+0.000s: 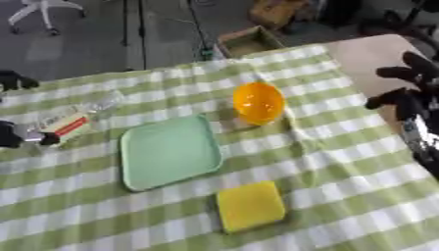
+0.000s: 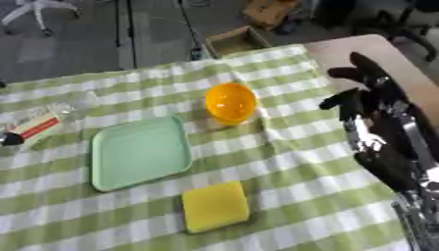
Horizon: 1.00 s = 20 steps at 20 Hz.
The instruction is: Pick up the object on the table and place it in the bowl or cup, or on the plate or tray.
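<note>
I have the right hand (image 2: 370,98) raised at the right side of the frame, fingers spread and relaxed, holding nothing. At the left edge of the left eye view the left hand (image 1: 12,135) shows only as a dark shape against the cap end of a clear bottle (image 1: 75,120) with a red and white label; I cannot tell whether its fingers are curled round it or merely beside it.

I judge the task is at its start: nothing sits in a container yet. The green tray (image 1: 169,152) lies bare at the middle of the checked tablecloth (image 1: 343,162), the orange bowl (image 1: 258,102) stands just beyond its upper right corner, and a yellow sponge (image 1: 250,206) lies below the tray, apart from it.

The bottle lies on its side at the left, near the tray. The next move, as I see it, calls for lifting the bottle and carrying it rightward over the tray's rim. Nothing stands between them.
</note>
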### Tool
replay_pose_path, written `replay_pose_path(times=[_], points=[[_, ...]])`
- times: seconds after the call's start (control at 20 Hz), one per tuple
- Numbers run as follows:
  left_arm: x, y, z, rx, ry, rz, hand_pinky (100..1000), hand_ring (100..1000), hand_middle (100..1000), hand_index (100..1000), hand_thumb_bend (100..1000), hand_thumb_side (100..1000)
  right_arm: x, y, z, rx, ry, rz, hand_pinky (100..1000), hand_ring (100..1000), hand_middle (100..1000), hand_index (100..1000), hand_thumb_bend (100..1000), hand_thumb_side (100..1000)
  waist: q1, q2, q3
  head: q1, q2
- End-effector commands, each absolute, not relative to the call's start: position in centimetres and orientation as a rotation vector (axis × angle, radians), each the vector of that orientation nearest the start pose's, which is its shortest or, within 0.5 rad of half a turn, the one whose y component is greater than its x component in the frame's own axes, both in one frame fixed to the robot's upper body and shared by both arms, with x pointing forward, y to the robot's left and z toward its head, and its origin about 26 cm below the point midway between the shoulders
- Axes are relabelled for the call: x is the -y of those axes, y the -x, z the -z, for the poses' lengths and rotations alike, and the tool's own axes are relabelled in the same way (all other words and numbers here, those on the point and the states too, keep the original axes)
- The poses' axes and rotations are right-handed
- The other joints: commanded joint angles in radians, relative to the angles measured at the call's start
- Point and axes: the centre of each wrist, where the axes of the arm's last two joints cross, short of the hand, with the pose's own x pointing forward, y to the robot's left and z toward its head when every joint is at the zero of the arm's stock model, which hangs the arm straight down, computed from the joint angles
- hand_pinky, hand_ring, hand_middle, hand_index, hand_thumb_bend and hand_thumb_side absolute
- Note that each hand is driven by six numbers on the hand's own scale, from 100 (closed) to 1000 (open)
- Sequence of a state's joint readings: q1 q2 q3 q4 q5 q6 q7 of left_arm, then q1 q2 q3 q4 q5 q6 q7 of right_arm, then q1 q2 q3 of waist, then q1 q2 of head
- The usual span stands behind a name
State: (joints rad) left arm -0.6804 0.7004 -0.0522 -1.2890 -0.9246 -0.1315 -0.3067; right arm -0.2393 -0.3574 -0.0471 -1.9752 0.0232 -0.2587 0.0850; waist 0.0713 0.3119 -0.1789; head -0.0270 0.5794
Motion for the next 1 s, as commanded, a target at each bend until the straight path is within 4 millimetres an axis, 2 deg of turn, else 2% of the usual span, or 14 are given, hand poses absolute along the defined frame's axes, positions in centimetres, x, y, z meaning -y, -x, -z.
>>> replay_pose_path(times=[0.05, 0.45, 0.5, 0.55, 0.95, 1.0], points=[[-37.4, -41.7, -22.8, 1.329, -1.31, 1.388, 806, 799, 769, 883, 929, 657, 28.3, -29.4, -19.7, 2.457, 0.194, -0.564, 714, 613, 821, 1000, 100, 539, 0.013, -0.11, -0.004, 0.006, -0.011], [-37.1, -42.6, -20.3, 1.275, -1.309, 1.404, 807, 792, 762, 878, 921, 667, 28.3, -29.4, -19.6, 2.457, 0.191, -0.564, 713, 612, 821, 1000, 100, 543, 0.013, -0.108, -0.009, 0.008, -0.013], [-37.1, -42.6, -19.9, 1.272, -1.31, 1.398, 788, 762, 721, 856, 890, 671, 28.3, -29.4, -19.6, 2.457, 0.191, -0.564, 713, 611, 821, 1000, 100, 544, 0.013, -0.108, -0.01, 0.006, -0.014], [-37.1, -42.7, -19.6, 1.269, -1.314, 1.393, 788, 762, 721, 856, 890, 671, 28.3, -29.4, -19.6, 2.457, 0.19, -0.564, 713, 611, 821, 1000, 100, 544, 0.014, -0.108, -0.01, 0.006, -0.015], [-37.2, -43.0, -18.0, 1.229, -1.379, 1.384, 763, 714, 677, 824, 842, 607, 28.3, -29.4, -19.6, 2.456, 0.19, -0.563, 712, 611, 821, 1000, 100, 549, 0.016, -0.107, -0.013, 0.007, -0.021], [-37.3, -43.0, -17.9, 1.226, -1.388, 1.375, 606, 590, 574, 759, 683, 380, 28.3, -29.4, -19.6, 2.457, 0.191, -0.562, 712, 611, 821, 1000, 100, 549, 0.016, -0.106, -0.014, 0.007, -0.021]])
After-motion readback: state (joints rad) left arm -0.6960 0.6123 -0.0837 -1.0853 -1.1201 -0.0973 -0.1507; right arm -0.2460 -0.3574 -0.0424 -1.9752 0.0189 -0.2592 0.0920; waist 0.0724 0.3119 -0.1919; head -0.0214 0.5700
